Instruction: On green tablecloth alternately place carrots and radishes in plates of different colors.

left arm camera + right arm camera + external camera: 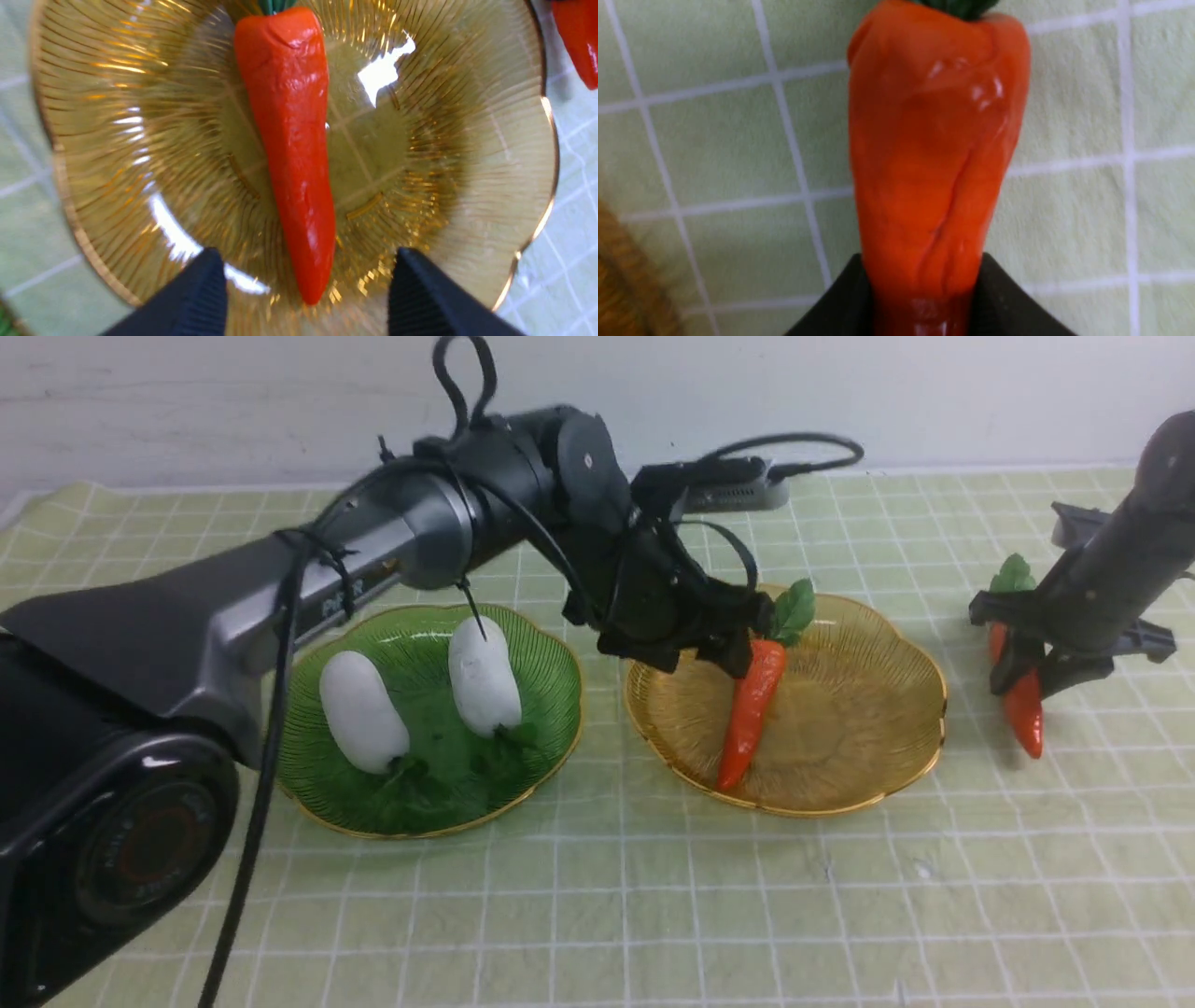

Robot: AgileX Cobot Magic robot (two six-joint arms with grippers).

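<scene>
Your left gripper [308,266] stands wide over the carrot [289,140] in the amber plate [467,140]; your right gripper [924,294] pinches the other carrot [934,140].

A plain white wall [233,401] runs across the whole far side, left to right. A faint grey horizontal streak crosses it on the far left. A pale bare sliver [7,500] shows at its foot in the far-left corner.

glossy carrot [934,163], ribbed translucent plate [444,154]
</scene>
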